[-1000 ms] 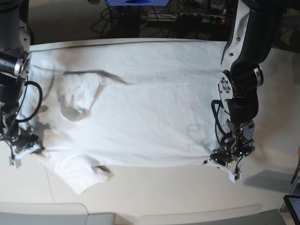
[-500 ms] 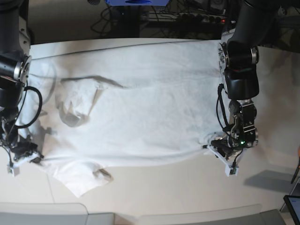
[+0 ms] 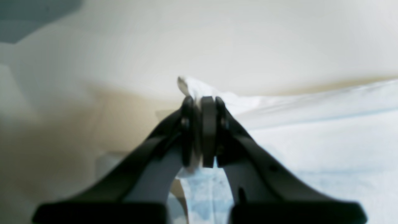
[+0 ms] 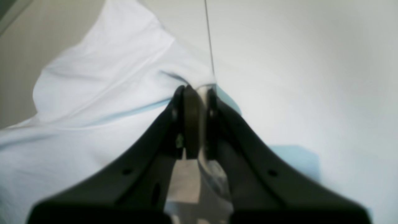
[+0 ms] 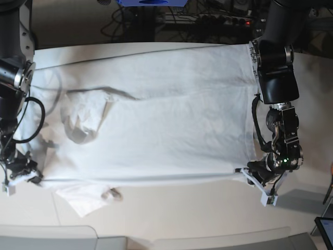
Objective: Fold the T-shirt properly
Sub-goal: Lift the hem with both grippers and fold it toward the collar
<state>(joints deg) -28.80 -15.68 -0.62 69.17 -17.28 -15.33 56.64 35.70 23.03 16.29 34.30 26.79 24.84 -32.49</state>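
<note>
The white T-shirt lies spread and wrinkled across the table, its near edge stretched into a straight line between my two grippers. My left gripper at the near right is shut on the shirt's near right corner; in the left wrist view a tuft of fabric pokes out past the shut fingers. My right gripper at the near left is shut on the near left corner, where the cloth bunches at the fingertips. A sleeve trails below the taut edge.
A folded-over collar and sleeve area forms a lump at the left of the shirt. Bare off-white tabletop runs along the front. Cables and equipment sit behind the table's far edge. A dark tablet corner shows at lower right.
My left gripper has risen, and my right gripper has pulled slightly further left and toward the front. The shirt's near edge has drawn taut and straight between them.
</note>
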